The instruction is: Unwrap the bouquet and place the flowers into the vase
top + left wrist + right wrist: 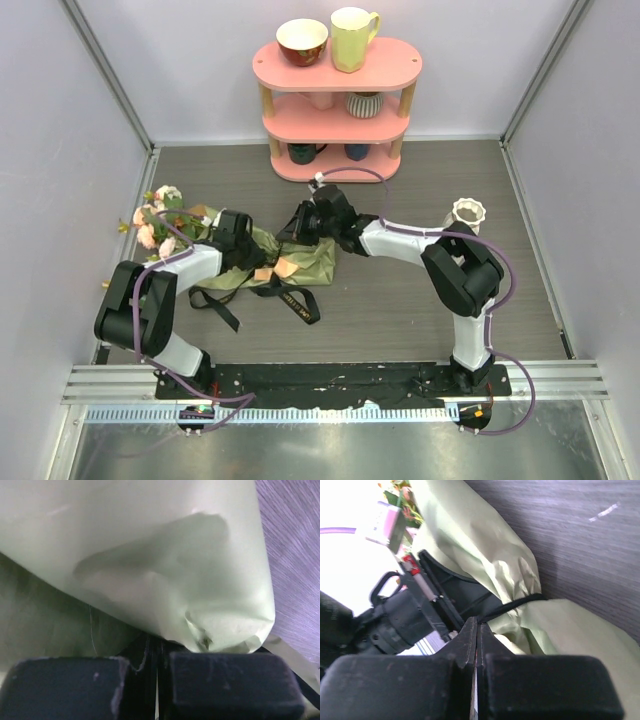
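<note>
**A:** Where does the bouquet lie?

**B:** On the table in front of the pink shelf and a little to its left. Its long axis runs crosswise. The flowers stick out at the end far to the shelf's left, and the stem end of the wrap sits almost straight in front of the shelf.

**A:** And the two grippers?

**B:** The left gripper is on the middle of the wrap. The right gripper is at the stem end, the end nearer the shelf. Both have their fingers pressed together. The left wrist view shows pale green paper bulging right at the tips, but I cannot tell whether a fold is caught. In the right wrist view a thin black strand leads to the tips. It may be the ribbon, though I can't confirm a pinch.

**A:** Is the ribbon undone?

**B:** It looks so. It trails loose on the side of the wrap away from the shelf.

**A:** The vase?

**B:** It stands upright in front of the shelf and to its right, well apart from the bouquet. The right arm is nearer it. I'd judge the paper has to be opened across that long axis before the stems can go rightward.
</note>
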Available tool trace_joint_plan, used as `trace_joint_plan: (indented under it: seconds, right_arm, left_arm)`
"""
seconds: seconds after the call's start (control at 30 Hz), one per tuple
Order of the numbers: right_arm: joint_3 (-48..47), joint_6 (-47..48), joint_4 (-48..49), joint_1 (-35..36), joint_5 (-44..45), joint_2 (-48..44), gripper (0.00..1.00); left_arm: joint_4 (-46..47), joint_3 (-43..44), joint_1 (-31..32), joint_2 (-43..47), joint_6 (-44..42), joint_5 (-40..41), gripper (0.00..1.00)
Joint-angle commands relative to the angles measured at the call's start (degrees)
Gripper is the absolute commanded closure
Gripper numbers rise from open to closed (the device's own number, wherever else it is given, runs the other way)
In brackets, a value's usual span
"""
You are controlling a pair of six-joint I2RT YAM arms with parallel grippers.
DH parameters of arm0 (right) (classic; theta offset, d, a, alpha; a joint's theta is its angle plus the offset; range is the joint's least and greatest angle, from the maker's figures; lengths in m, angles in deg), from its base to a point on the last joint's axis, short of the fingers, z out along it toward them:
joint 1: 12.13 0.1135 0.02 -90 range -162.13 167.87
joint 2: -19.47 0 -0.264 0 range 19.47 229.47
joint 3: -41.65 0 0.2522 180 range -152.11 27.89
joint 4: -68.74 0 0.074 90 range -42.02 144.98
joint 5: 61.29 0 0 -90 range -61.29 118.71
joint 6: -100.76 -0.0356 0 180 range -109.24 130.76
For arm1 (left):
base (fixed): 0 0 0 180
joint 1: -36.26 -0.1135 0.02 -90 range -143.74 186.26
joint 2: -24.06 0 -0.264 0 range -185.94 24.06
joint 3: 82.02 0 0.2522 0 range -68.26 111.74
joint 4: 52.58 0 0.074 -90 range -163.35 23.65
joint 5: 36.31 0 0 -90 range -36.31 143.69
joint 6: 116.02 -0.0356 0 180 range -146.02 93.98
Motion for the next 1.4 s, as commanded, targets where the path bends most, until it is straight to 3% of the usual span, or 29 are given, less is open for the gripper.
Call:
trace_joint_plan:
  seconds: [0.0,0.47,0.8,1.1,1.37]
  right_arm:
    - [-8.7,3.6,-0.7,-0.1,-0.6,-4.5,0.99]
    - [-27.7,15.4,-17.5,-7.2,2.8,-12.5,0.99]
    - [-54.2,28.0,-29.9,-12.5,8.3,-14.0,0.99]
    - [-69.4,41.6,-28.8,-17.0,21.6,-15.8,0.99]
    - [-74.4,57.6,-21.4,-21.1,37.2,-13.3,0.99]
  left_arm:
    - [-3.1,-0.6,-1.1,-1.7,1.0,4.3,1.00]
    - [-1.8,-0.3,-1.2,-4.4,0.1,3.3,1.00]
    - [-2.8,0.2,-1.3,-5.4,-0.4,3.2,1.00]
    - [-3.3,0.4,-1.3,-4.5,-0.4,2.5,1.00]
    - [-3.7,0.4,-1.3,-3.7,-0.6,2.1,1.00]
